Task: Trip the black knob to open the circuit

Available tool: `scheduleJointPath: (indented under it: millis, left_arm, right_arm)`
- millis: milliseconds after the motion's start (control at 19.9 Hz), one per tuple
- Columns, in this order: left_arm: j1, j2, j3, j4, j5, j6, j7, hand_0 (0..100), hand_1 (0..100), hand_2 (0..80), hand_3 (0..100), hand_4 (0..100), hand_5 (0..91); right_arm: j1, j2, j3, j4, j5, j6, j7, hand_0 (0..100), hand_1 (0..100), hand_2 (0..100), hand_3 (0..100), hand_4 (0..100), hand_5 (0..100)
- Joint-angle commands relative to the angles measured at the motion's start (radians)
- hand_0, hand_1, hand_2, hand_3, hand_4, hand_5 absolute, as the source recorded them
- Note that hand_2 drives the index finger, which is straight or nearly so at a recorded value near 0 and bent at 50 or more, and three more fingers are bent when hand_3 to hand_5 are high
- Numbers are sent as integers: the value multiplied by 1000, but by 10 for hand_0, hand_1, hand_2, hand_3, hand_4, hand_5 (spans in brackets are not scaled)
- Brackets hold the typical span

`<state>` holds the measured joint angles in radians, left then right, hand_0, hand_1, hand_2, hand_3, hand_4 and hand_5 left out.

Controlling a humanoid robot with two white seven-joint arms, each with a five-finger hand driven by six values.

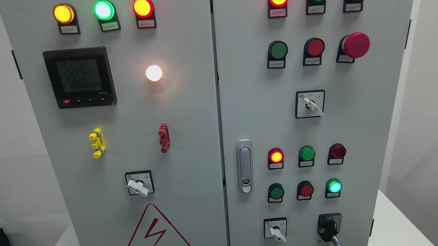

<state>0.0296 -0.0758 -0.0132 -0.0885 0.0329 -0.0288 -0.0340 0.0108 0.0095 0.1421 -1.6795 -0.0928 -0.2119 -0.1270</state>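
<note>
Item: black knob (329, 225), lower right of the frame, bottom row of the right cabinet door, lever pointing down-right. No robot hand or fingers in view, so their state cannot be told. Just left: white selector switch (275, 229); above: lit green lamp (334, 186). Risk, judged: a reach drifting left turns the wrong switch; an upper-right overshoot strikes the lit green lamp

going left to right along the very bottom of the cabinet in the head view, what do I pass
Red lightning warning triangle → white-handled selector switch → black knob. Neither robot hand shows in the picture.
</note>
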Motion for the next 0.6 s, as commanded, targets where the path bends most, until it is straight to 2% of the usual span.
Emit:
scheduleJointPath:
  millis: [0, 552]
  left_arm:
    - [0, -2, 1, 1, 2, 0, 0, 120, 389, 0, 0, 0, 0]
    - [0, -1, 1, 1, 2, 0, 0, 120, 389, 0, 0, 0, 0]
  right_arm:
    - [-34, 1, 47, -66, 5, -24, 35, 573, 749, 0, 1000, 1000, 940]
    - [-28, -3, 34, -66, 5, -21, 35, 574, 749, 0, 1000, 1000, 940]
